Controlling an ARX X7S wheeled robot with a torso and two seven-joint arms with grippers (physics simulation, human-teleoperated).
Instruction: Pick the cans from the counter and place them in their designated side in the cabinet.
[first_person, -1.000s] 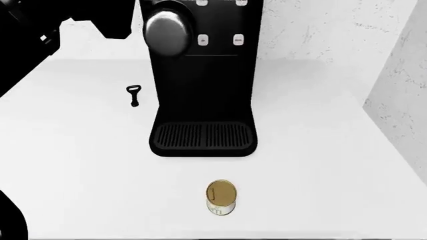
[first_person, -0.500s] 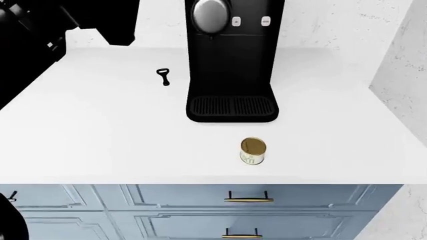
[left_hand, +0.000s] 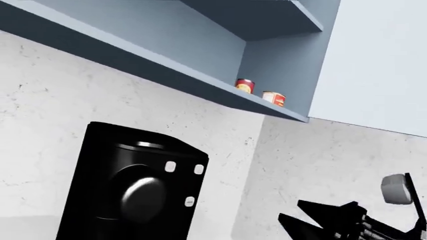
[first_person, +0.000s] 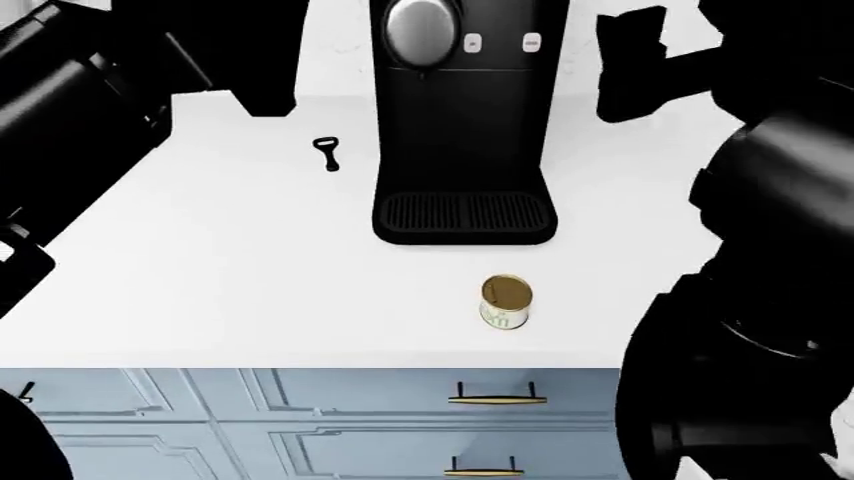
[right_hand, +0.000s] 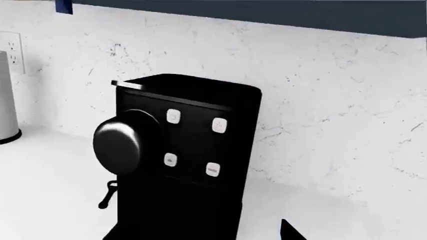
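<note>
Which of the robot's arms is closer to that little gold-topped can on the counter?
Right. The right arm looms just beside the gold-lidded can, toward the counter's right end; the left arm is raised far off at the back left corner.

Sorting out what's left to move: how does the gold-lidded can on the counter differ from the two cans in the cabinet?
The gold-lidded can stands alone on the counter; the two cabinet cans sit side by side on the shelf. Its label looks cream, theirs red. All stand upright.
</note>
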